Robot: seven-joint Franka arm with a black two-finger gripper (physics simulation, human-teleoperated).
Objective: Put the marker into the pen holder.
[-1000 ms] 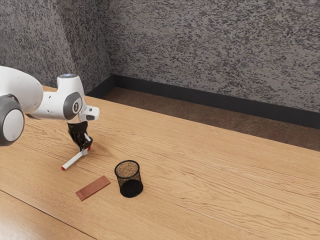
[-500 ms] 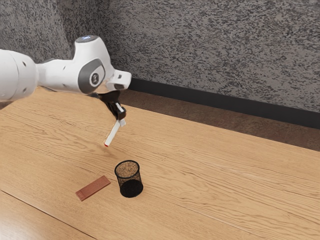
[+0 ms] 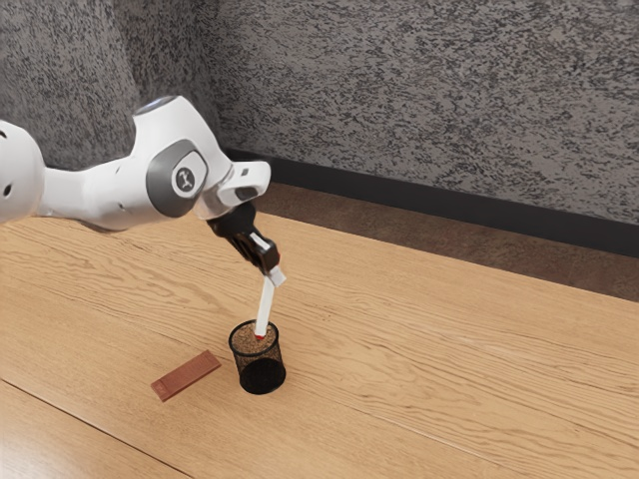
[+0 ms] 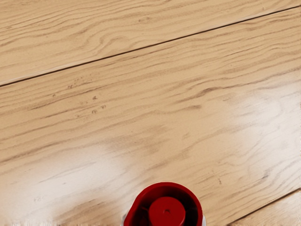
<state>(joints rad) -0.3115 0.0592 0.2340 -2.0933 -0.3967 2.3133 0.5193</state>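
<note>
The gripper point(image 3: 275, 275) is clamped on the marker point(image 3: 265, 309), its fingers closed around the upper end of the white body. The marker points downward, its long axis steep but tilted: the upper end leans toward the exterior view's right, and the lower red tip point(image 3: 260, 337) sits at the mouth of the black mesh pen holder point(image 3: 278, 360). Whether that tip has dipped below the rim I cannot tell. The wrist view looks onto the marker's other end, a round red cap end point(image 4: 167, 212) with a raised disc in its middle, facing the hand.

The pen holder stands upright on the wooden table point(image 3: 429, 349). Near it, on the exterior view's left, a flat reddish-brown bar point(image 3: 186, 376) lies at a slant, apart from the holder. The tabletop is light wood with wavy brown grain; a thin dark seam crosses the exterior view's lower left, and the wrist view has two such seams and pale patches of glare.

Beyond the table runs a strip of brown floor point(image 3: 399, 239), then a dark baseboard point(image 3: 429, 202) beneath a mottled gray wall point(image 3: 429, 90), which turns a corner toward the exterior view's left.
</note>
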